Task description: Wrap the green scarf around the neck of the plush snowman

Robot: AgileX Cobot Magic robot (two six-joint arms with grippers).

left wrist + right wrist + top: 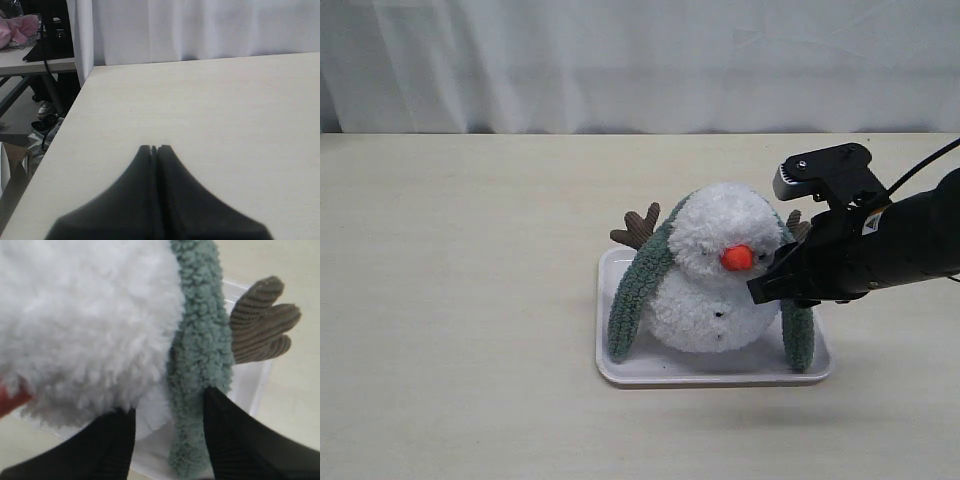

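The plush snowman stands on a white tray, its orange nose facing front. The green scarf runs behind its head, and one end hangs down each side onto the tray. My right gripper is at the snowman's right side, open. In the right wrist view its jaws straddle the hanging scarf and the edge of the white body, one finger pressing into the fluff. The neck crease is mostly covered by the head. My left gripper is shut over bare table, empty.
Brown corduroy twig arms stick out behind the scarf; one lies just beyond my right gripper's finger. The tray rim is under the jaws. The table's edge and floor clutter show in the left wrist view.
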